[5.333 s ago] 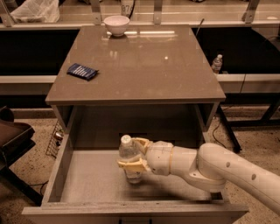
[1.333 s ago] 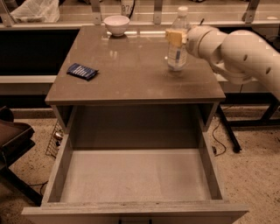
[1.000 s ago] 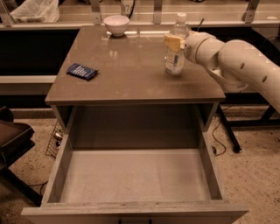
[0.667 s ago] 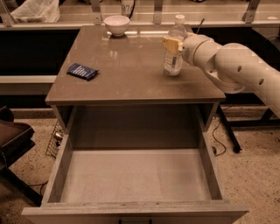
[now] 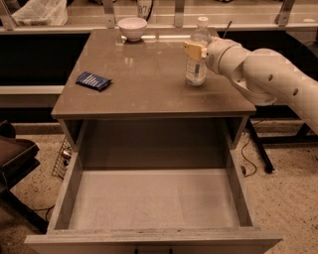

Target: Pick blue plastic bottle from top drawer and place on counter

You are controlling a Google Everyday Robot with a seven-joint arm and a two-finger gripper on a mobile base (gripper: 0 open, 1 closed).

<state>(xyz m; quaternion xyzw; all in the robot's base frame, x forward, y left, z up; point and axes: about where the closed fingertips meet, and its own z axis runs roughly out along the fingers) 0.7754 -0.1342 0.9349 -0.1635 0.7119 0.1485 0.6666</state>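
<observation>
The blue plastic bottle (image 5: 197, 70), clear with a white cap, stands upright on the counter (image 5: 149, 89) near its back right. My gripper (image 5: 197, 50) reaches in from the right and is opening around the bottle's middle; one yellowish finger pad (image 5: 193, 49) shows across its front. The white arm (image 5: 268, 74) stretches off to the right edge of the view. The top drawer (image 5: 64, 198) is pulled fully open below the counter, and nothing lies on its pale grey floor.
A flat dark blue packet (image 5: 93, 81) lies at the counter's left. A white bowl (image 5: 132, 27) stands at the back edge. A plastic bag (image 5: 37, 12) lies on the shelf behind. A dark object (image 5: 12, 154) stands left of the drawer. Cables (image 5: 248, 158) lie on the floor at right.
The bottle was taken out of the drawer and carried up to the counter. In the last second it moved slightly left and down and now stands on the counter top.
</observation>
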